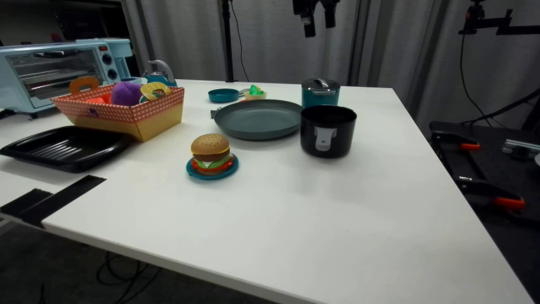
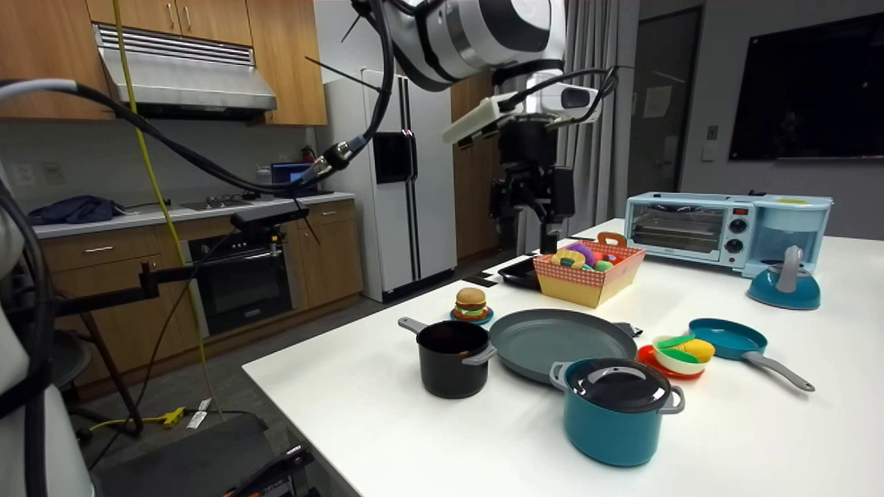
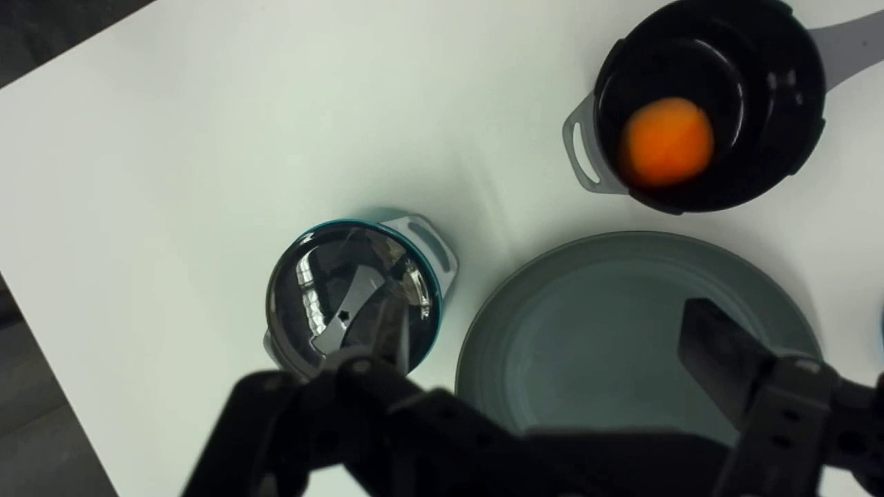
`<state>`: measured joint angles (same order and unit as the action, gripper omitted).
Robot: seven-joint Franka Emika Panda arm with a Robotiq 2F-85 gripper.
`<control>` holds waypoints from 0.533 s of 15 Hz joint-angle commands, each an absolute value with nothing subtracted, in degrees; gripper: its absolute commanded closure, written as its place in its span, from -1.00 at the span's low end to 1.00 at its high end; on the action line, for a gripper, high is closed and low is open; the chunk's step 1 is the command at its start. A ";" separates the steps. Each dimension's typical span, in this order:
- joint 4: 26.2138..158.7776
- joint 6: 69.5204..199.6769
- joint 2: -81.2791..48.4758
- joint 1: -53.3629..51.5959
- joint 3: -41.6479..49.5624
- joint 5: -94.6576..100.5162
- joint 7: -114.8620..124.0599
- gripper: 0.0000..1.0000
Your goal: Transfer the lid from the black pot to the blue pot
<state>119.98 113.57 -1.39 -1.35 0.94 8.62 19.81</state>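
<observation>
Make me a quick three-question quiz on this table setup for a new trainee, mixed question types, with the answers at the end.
1. Fill in the color: in the wrist view, a round ____ object lies inside the black pot.
2. Multiple choice: which pot is the lid sitting on? A) black B) blue C) neither
3. True or false: the fingers are clamped on the lid.

Key:
1. Orange.
2. B, the blue pot.
3. False; the gripper is open and raised well away from the lid.
</observation>
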 commanded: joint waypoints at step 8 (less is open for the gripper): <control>133.18 106.91 14.27 -0.88 0.30 1.70 8.65 -1.00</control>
<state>128.48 108.57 8.93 -1.35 0.51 3.93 11.06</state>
